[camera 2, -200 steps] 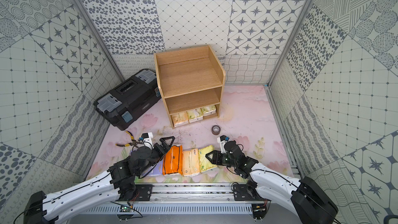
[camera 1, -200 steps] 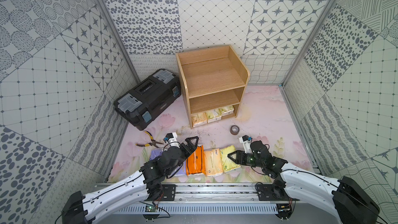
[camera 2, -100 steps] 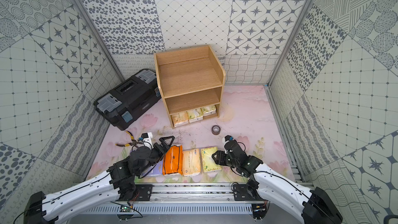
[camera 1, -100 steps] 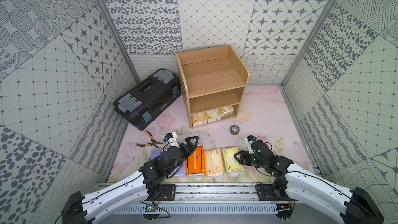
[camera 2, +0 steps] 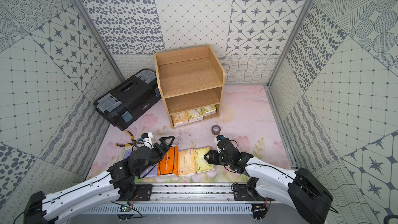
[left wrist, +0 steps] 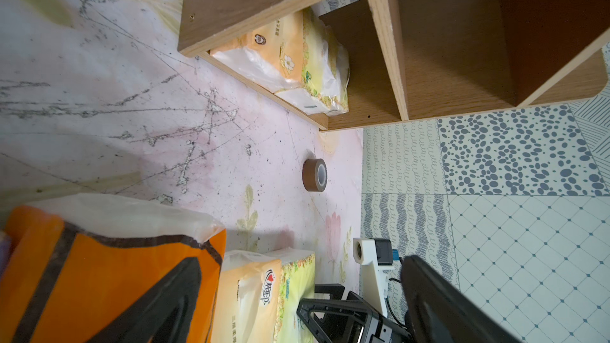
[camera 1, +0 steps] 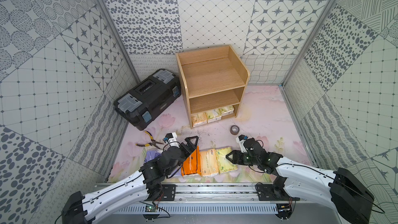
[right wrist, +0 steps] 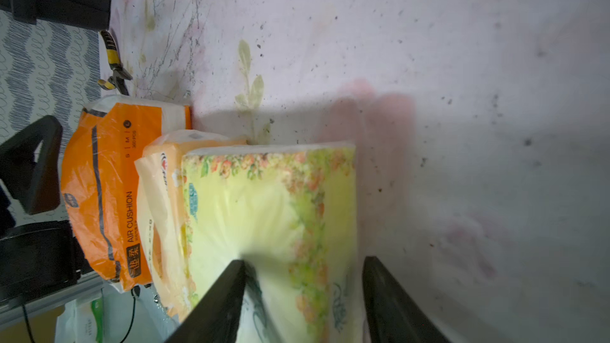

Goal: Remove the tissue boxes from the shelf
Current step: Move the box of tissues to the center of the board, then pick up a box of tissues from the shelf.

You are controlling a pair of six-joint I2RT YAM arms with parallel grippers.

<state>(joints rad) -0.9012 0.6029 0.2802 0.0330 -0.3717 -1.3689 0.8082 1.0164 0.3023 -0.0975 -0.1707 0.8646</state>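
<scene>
1. Right gripper (camera 1: 229, 157) is still at the yellow-green pack (camera 1: 223, 167); a moment ago both were further right, its fingers over the pack's outer edge.
2. Its jaws stand apart. In the right wrist view 1 finger (right wrist: 224, 298) lies over the pack's top and the other hangs beside the pack's outer long edge, above the floor mat (camera 1: 265, 113). Whether either presses the wrap I cannot tell.
3. That pack sat askew 1 second ago. It now lies flat on the mat, parallel to its neighbour and last in a row of 4: lavender pack (camera 1: 150, 155), orange pack (camera 1: 190, 165), cream pack (camera 1: 207, 162), then it.
4. Left gripper (camera 1: 190, 147), jaws wide apart, has not moved. It hovers over the far end of the orange pack, holding nothing.
5. 3 remaining packs (camera 1: 212, 115) sit side by side at the front of the shelf (camera 1: 211, 76), in its bottom tier.
6. In both top views the shelf stands well apart from both grippers, and the tape roll (camera 1: 234, 129) lies between it and the right one.
</scene>
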